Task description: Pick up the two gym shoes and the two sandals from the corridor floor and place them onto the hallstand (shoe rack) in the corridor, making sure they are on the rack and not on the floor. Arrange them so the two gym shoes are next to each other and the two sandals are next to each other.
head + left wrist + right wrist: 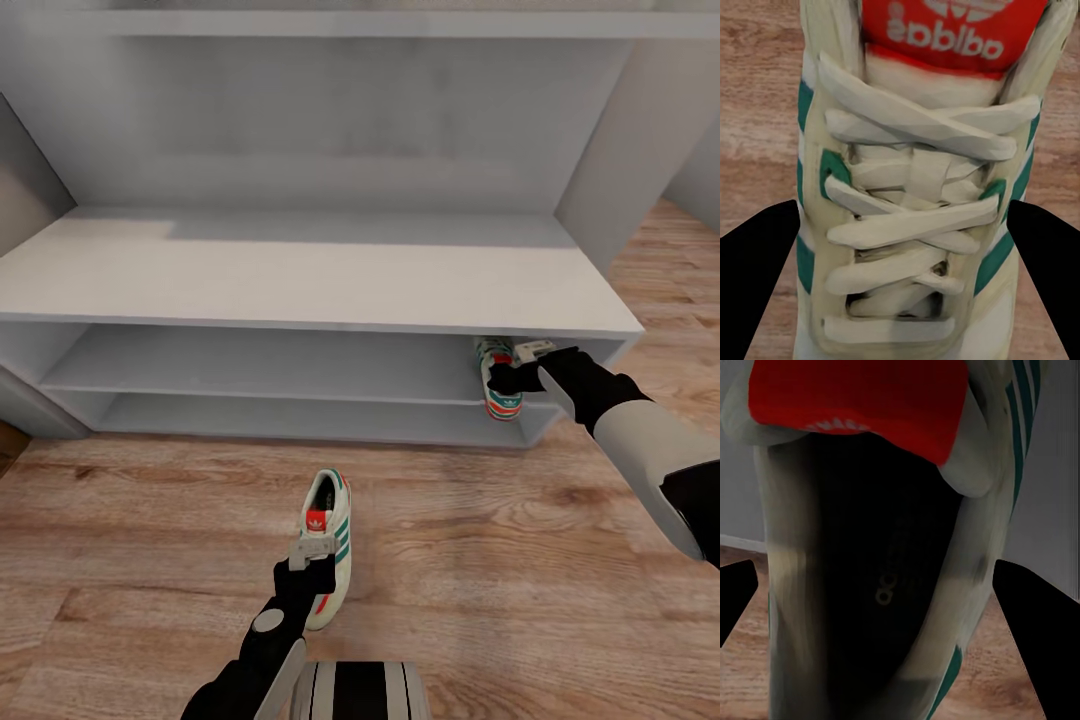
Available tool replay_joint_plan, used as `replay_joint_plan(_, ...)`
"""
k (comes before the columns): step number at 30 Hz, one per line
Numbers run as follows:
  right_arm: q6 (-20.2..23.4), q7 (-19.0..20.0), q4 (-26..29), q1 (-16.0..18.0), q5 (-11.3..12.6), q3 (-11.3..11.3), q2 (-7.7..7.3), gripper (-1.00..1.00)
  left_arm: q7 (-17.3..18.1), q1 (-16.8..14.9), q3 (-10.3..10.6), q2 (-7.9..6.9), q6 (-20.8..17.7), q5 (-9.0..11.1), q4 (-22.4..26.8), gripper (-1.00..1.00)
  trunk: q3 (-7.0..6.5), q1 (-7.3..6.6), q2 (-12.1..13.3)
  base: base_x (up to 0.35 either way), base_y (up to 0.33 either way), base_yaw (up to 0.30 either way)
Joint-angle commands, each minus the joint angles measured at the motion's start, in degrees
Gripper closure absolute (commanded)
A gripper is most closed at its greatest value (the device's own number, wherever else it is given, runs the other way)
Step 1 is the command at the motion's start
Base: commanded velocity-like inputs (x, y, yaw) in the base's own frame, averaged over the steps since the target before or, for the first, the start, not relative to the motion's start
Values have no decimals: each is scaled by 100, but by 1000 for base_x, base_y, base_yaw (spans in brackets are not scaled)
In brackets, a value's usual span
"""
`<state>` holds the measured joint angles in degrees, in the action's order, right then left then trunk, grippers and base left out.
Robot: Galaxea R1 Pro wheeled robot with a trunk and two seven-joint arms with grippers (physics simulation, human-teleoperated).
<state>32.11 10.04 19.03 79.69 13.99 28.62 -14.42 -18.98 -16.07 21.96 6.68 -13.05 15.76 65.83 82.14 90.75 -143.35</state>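
White leather, green stripes: 1 gym shoe (329,545) lies on the wood-plank corridor floor (520,560) at about 6 o'clock in the head view, heel pointing toward the rack. The left gripper (313,560) sits right over its laces; in the left wrist view the 2 dark fingers (757,277) stand wide apart on either side of the shoe's laced upper (915,217), flanking it, and whether they touch its sides cannot be told.

At about 3 o'clock the second gym shoe (499,385) is at the right end of the hallstand (300,280), at its upper open shelf level and tilted, with the right gripper (522,368) at its heel end. The right wrist view looks into the shoe's dark opening (877,570), a finger (1031,607) at each edge of the frame; the jaws are spread, and a grip cannot be confirmed.

The hallstand's flat top and the rest of both shelves hold nothing visible.
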Motion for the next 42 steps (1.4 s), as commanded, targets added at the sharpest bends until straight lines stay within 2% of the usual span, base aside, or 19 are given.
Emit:
replay_joint_plan(1, -2, 4, 4, -6, -18, -11, -2, 100, 0, -1, 1, 0, -1, -2, 0, 100, 1, 112, 1, 152, 0, 0)
replay_joint_plan(17, -2, 7, 4, 0, -15, -20, -8, 100, 0, -1, 1, 0, -4, -2, 0, 100, 1, 112, 1, 82, 0, 0)
replay_joint_plan(35, -3, 24, 21, -1, -10, -18, -116, 100, 0, -1, 1, 0, -9, -2, 0, 100, 1, 112, 1, 4, 0, 0)
replay_joint_plan(42, -3, 24, 22, -3, -10, -20, -121, 100, 0, -1, 1, 0, -8, -2, 0, 100, 1, 112, 1, 166, 0, 0)
